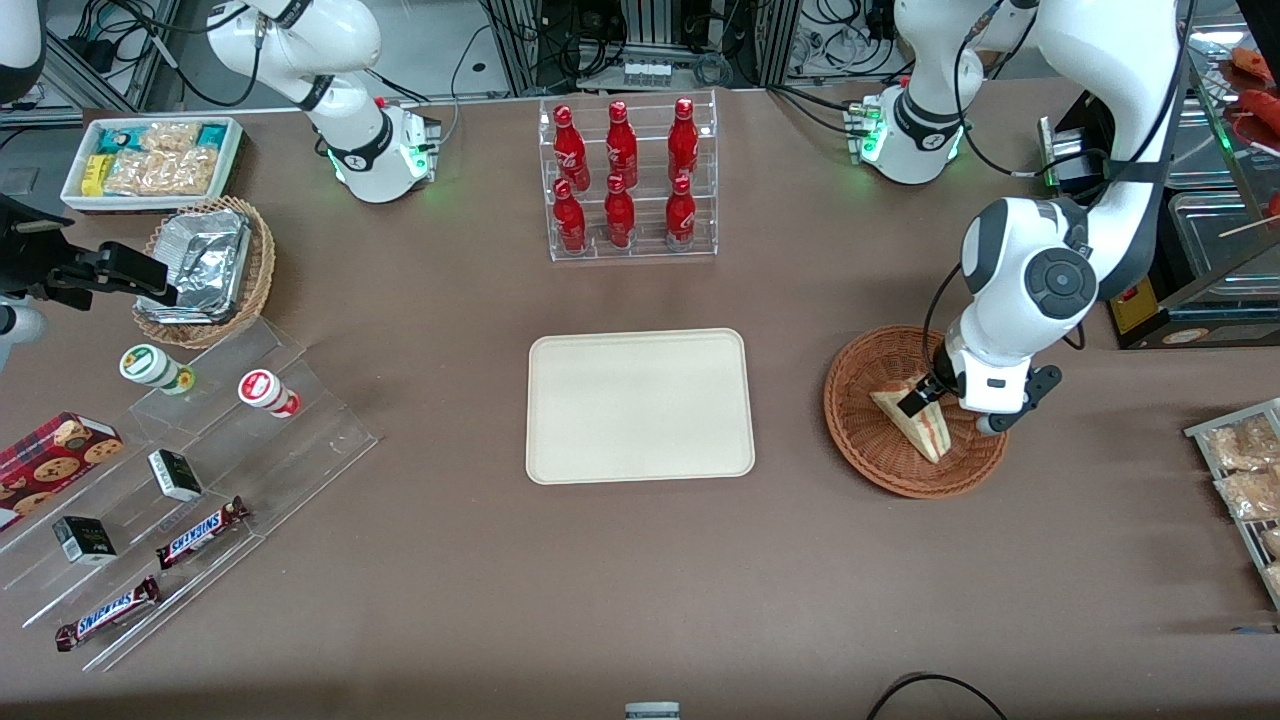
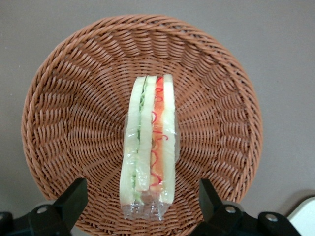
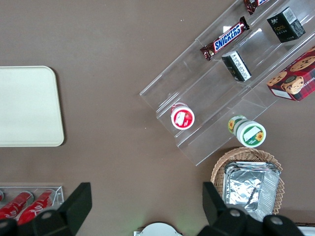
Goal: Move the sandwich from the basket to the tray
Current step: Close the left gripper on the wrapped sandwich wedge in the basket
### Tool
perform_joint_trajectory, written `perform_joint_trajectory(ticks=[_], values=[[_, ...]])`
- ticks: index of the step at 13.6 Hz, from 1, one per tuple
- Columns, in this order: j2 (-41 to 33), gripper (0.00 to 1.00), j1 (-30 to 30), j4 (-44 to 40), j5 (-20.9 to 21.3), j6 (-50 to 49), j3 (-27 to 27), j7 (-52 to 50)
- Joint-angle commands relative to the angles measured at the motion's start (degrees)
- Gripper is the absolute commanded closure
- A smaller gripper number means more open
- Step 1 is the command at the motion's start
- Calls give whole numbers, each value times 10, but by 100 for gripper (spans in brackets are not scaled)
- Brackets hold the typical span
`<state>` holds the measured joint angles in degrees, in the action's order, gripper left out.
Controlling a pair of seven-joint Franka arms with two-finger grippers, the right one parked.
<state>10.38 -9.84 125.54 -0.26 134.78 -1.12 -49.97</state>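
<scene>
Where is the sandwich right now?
The sandwich lies in the basket toward the working arm's end of the table, beside the tray, with the open hand still above it.

Brown table point(image 1: 500, 560), metal racks w/ cables point(image 1: 640, 40)

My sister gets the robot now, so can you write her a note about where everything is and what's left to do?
Gripper: open, well above the basket, not yet down around the sandwich, not closed on it.
Sandwich: lying in the basket, wrapped, not lifted.
Tray: on the table beside the basket, toward the parked arm's end, with nothing on it.
Done: the arm has moved over the sandwich.
Left: come down, close on the sandwich, lift it, carry it to the tray, set it down, let go.
</scene>
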Motion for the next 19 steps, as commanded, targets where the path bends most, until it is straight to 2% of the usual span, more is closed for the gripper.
perform_joint_trajectory(ticks=[1, 6, 10, 11, 12, 13, 14, 16, 19], values=[[-7, 0, 0, 15, -7, 22, 1, -30], [31, 0, 0, 17, -11, 70, 1, -62], [47, 1, -3, 17, -12, 66, 1, -63], [50, 16, -4, 17, -12, 64, 1, -63], [49, 59, -4, 17, -12, 61, 1, -66], [49, 94, -4, 16, -12, 55, 1, -70], [50, 100, -4, 14, -12, 38, 1, -67], [46, 100, -4, 2, -13, 25, 0, -61], [46, 100, -7, -70, -11, -65, -4, -59]])
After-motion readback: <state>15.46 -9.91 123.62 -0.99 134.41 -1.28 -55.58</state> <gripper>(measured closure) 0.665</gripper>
